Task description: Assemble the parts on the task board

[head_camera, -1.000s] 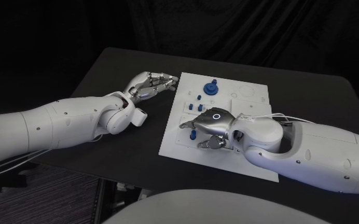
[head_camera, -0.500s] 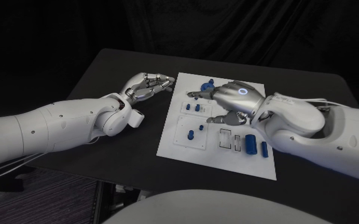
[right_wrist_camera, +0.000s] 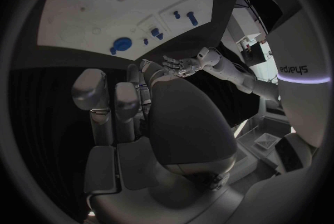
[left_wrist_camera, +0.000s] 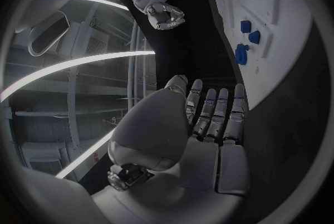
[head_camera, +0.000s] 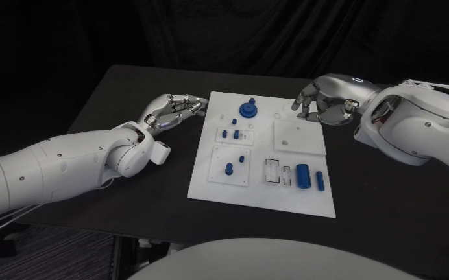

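Fingers apart on left robot hand [left_wrist_camera: 209, 118], empty, beside task board [head_camera: 265, 157]; right robot hand [head_camera: 323, 102] curled, apparently empty.

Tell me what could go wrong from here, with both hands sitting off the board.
1. The right hand hovers by the board's far right corner with its fingers curled; reaching back in, it could sweep the round blue knob standing near the far edge.
2. The two blue cylinders lie loose beside the empty slots and may roll if the board is nudged.
3. The left hand hovers above the board's left edge and could shove it if lowered.
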Tool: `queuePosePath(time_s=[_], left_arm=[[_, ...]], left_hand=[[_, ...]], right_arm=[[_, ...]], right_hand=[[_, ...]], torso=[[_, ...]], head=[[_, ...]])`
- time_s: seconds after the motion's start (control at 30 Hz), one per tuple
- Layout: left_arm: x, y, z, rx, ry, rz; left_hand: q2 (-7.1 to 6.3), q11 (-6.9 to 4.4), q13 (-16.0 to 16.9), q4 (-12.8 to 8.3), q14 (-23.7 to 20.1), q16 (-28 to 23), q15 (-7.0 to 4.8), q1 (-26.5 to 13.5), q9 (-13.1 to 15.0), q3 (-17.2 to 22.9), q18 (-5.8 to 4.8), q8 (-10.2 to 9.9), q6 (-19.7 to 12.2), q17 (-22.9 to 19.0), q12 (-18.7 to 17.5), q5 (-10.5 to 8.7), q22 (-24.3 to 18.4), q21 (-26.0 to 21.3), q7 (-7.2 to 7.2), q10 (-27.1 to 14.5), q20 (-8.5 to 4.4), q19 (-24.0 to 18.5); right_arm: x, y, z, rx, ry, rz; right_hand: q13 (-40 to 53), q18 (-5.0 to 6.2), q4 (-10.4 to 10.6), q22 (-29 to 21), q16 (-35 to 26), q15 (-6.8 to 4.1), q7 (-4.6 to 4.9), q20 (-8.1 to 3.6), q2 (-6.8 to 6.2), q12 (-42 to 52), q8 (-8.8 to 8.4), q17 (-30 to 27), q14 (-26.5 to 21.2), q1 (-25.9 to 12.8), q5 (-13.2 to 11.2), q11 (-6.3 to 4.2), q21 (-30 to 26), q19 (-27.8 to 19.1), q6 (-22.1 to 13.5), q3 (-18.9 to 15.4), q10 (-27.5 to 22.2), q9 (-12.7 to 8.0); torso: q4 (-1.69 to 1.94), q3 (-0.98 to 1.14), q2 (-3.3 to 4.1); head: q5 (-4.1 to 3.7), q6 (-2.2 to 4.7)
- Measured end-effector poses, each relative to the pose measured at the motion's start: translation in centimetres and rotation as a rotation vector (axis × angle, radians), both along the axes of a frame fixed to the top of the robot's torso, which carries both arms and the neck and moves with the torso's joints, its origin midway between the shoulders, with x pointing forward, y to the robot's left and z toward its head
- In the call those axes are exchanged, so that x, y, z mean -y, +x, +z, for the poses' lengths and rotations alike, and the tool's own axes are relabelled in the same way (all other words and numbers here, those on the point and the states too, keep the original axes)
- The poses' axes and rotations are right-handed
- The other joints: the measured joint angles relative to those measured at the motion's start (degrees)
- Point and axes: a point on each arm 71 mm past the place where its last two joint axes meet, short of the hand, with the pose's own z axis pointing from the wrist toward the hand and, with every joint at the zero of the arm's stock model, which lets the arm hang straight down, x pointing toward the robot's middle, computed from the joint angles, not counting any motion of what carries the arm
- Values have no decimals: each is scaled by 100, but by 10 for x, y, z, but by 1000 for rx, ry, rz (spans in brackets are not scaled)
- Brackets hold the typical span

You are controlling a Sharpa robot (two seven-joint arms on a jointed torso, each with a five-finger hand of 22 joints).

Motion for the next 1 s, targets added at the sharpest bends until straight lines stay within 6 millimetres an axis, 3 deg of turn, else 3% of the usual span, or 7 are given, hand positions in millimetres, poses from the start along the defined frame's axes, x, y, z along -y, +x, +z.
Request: queuePosePath(time_s=[0.3, 0.43, 0.6, 0.73, 0.8, 0.9, 1.0], left_arm=[[1, 0, 0, 0, -2, -3], [0, 0, 0, 0, 0, -1], [-2, 0, 0, -1, 2, 3], [-5, 0, 0, -1, 4, 8], [-6, -1, 0, -1, 4, 9], [-8, -1, 0, -2, 5, 15], [-11, -2, 1, -5, 1, 25]], left_hand=[[3, 21, 0, 0, 0, 22, 0, 2, 0, 0, 0, 22, -5, 0, 1, 91, -12, 0, -5, -21, 0, 0], [23, 21, 0, 0, 0, 22, 0, 23, 0, 0, 0, 22, -5, 0, 1, 91, -11, 0, -5, -21, 0, 0], [23, 21, 0, 0, 0, 22, 0, 23, 0, 0, 0, 22, -4, 0, 1, 124, -16, 0, -5, -21, 0, 0], [40, 30, 0, 8, 0, 37, 0, 6, 0, -8, 0, 22, -26, 0, 27, 160, -24, 0, 16, -31, 0, 0], [114, 43, 0, 34, 0, 63, 0, -68, 0, -34, -1, 35, -26, 0, 27, 152, -34, 0, 16, -43, 0, 0], [260, 43, 0, 23, -64, 65, 19, -246, -6, -135, 0, 43, -60, 0, 68, -4, -65, 0, -19, -43, 0, 0], [279, 32, 0, 23, -275, -97, -17, -414, -19, -256, -1, 43, -108, -19, 68, -52, -107, -6, -26, -94, -61, -106]], right_arm=[[28, -17, -25, -200, -75, -156], [29, -28, -38, -223, -132, -186], [30, -38, -49, -228, -202, -212], [31, -46, -58, -231, -242, -232], [32, -50, -63, -235, -254, -242], [31, -55, -70, -237, -256, -247], [29, -58, -72, -224, -245, -252]], right_hand=[[736, 0, 437, -1, 95, -139, -166, -139, -103, 911, 99, 93, 214, -1038, -232, -204, 322, 139, 244, -297, 450, 123], [3442, -184, 428, -1, 849, -262, -339, -257, -56, 3047, 465, 1261, 378, -1695, -248, -344, 1369, 320, 477, -572, 1812, 443], [4571, -275, 470, -1, 1289, -312, -432, -299, 21, 3775, 867, 1943, 383, -2431, -410, -415, 1960, 309, 381, -734, 2178, 960], [4617, -274, 469, -1, 1230, -312, -424, -299, 18, 3767, 964, 1806, 382, -2603, -492, -414, 1875, 309, 273, -734, 2176, 1176], [4461, -274, 469, -2, 935, -311, -405, -299, 6, 3597, 1026, 1314, 382, -2619, -492, -391, 1518, 309, 166, -721, 1991, 1293], [4286, -274, 436, -2, 696, -311, -373, -299, -28, 3395, 1054, 960, 383, -2585, -460, -365, 1252, 309, 57, -651, 1737, 1424], [4747, -273, 447, -2, 572, -311, -366, -299, -86, 3676, 1134, 788, 383, -2526, -385, -354, 1130, 309, 41, -628, 1891, 1536]], torso=[[-21, -28, 5], [-29, -27, 18], [-27, -26, 13], [-32, -22, 7], [-36, -19, 5], [-36, -16, 5], [-36, -16, 7]], head=[[-320, 0], [-434, 0], [-540, 0], [-621, 0], [-684, 0], [-766, 0], [-839, 0]])
